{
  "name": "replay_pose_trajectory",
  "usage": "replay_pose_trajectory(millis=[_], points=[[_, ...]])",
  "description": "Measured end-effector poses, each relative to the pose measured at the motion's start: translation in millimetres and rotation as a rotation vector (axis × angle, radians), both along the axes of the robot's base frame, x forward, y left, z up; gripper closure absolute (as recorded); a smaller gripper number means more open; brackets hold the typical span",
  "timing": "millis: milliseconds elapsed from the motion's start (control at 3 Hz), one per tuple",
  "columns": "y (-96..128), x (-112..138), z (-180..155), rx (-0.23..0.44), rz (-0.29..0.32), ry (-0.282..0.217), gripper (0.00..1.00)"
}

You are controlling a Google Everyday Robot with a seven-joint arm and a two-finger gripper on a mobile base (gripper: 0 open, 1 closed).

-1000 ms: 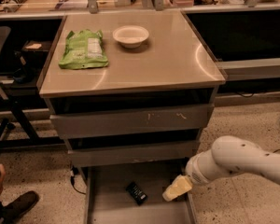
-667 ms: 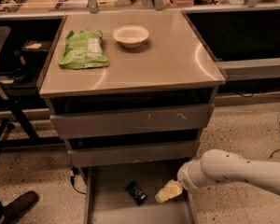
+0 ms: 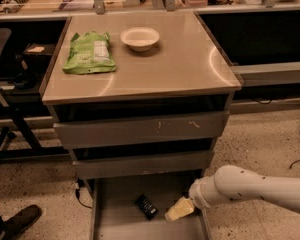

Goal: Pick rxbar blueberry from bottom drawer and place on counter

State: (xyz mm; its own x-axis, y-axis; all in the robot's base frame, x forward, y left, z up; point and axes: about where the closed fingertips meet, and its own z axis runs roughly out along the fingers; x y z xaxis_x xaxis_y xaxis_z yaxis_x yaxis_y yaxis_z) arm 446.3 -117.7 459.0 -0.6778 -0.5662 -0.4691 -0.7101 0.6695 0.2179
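One small dark bar, the rxbar blueberry (image 3: 146,206), lies flat on the grey floor of the bottom drawer (image 3: 115,226), which stands pulled out at the foot of the cabinet. The bar sits at a slant near the middle of the drawer, apart from its walls.

Your gripper (image 3: 179,209) is a pale yellow wedge on the end of a white arm (image 3: 250,186) that reaches in from the right. It hangs low inside the drawer, just beside the bar on its right and not touching it. You cannot tell from this view whether the gripper is spread or closed, and nothing shows in its grasp.

Above the open drawer, two upper drawers (image 3: 140,129) show scuffed grey fronts. Over them lies the glossy beige counter (image 3: 185,69), with a green bag (image 3: 88,52) and a white bowl (image 3: 140,37) toward its back left.

Expect the bar to be very light and thin. It is probably firm with a little give, inside a slick, crinkly wrapper, and it is not fragile. Because it lies flat, it offers little height to grip.

The best hold is likely across its short width at mid-length, coming straight down until you almost meet the drawer floor. Turn the wrist to match the bar's slant first. A glancing touch could send it skidding across the smooth metal.
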Motion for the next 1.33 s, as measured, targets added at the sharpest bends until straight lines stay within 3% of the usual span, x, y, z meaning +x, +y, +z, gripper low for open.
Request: replay_pose_trajectory(millis=[667,1000,1333], points=[[38.7,-9.7,-106.0,0.089,-0.078,0.057,0.00],[38.6,-9.1,-104.9,0.088,-0.076,0.055,0.00],[57.2,-9.2,-134.6,0.102,-0.062,0.047,0.00]])
